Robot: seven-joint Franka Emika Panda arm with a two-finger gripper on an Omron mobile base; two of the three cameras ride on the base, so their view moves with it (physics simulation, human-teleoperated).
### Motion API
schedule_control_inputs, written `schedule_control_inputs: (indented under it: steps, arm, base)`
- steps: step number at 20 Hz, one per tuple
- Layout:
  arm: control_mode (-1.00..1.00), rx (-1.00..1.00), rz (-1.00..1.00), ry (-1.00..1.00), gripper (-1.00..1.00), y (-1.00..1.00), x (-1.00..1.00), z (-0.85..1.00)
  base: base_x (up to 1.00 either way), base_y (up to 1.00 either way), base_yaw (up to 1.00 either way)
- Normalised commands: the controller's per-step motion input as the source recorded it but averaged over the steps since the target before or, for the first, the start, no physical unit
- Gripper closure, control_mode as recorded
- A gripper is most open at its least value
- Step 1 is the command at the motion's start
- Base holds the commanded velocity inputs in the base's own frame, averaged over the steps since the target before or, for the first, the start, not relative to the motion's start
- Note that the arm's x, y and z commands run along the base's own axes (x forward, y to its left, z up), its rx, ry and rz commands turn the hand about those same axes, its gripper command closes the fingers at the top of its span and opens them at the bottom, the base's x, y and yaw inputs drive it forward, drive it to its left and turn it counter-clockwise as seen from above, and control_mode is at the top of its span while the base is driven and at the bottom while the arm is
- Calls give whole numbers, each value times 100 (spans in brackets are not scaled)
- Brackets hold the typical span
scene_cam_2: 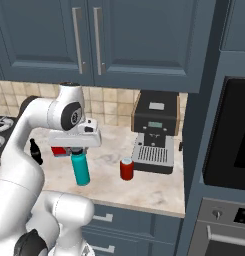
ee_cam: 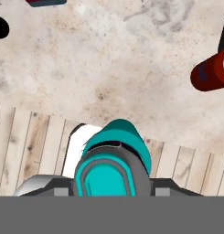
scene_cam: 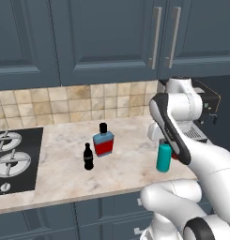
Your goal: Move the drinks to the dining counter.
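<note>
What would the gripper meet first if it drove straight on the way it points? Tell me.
The gripper points down, its jaws closed around the teal bottle. Straight on, the bottle's base would probably meet the marble counter near its front edge; depth there is unclear.

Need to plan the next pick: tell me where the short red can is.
The short red can stands on the marble counter in the right base view, beside the black coffee machine, right of the gripper-held teal bottle.

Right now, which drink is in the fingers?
The teal bottle, gripped at its top. The red can, black bottle and blue bottle stand free.
</note>
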Motion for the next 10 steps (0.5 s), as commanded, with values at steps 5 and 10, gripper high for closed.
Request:
schedule_control_inputs:
  steps: [5,10]
  arm:
    - [-100,0,-1,-3,100,0,-17,4]
    - [-100,0,0,0,100,0,0,0]
  base:
    - [0,0,0]
    - [0,0,0]
